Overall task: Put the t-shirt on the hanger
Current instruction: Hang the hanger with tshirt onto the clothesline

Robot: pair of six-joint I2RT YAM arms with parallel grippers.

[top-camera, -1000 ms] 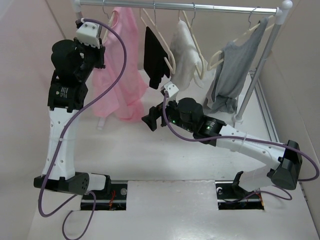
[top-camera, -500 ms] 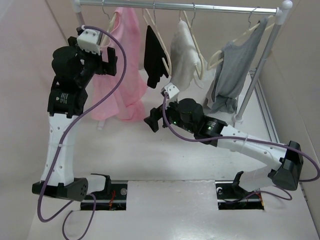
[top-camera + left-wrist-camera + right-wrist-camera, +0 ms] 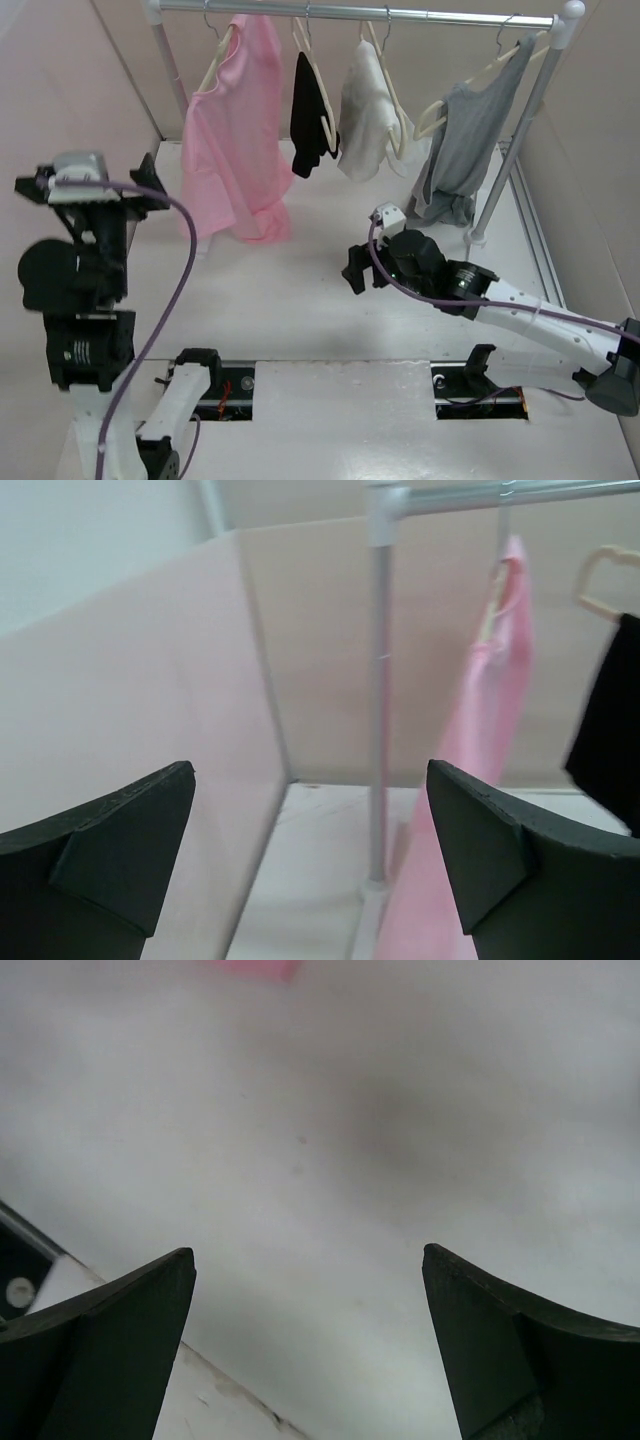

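Observation:
The pink t-shirt [image 3: 238, 130] hangs from the rail on the cream hanger [image 3: 213, 68], at the rail's left end; its hem bunches just above the table. In the left wrist view the t-shirt [image 3: 490, 740] hangs to the right of the rail's post, with the hanger [image 3: 492, 615] showing at its neck. My left gripper [image 3: 88, 182] is open and empty, well short of the shirt at the near left. Right gripper [image 3: 358, 272] hovers open over bare table [image 3: 330, 1110], with nothing between its fingers.
A black garment [image 3: 310, 110], a white garment [image 3: 365, 110] and a grey top [image 3: 460, 150] hang on like hangers along the rail [image 3: 400, 14]. The rail's posts [image 3: 510, 160] stand at the far corners. Beige walls [image 3: 150, 680] close in both sides.
My left gripper opened, let go at the t-shirt's hanger and drew back to the near left. The right arm pulled back from under the rail. The t-shirt now hangs free.

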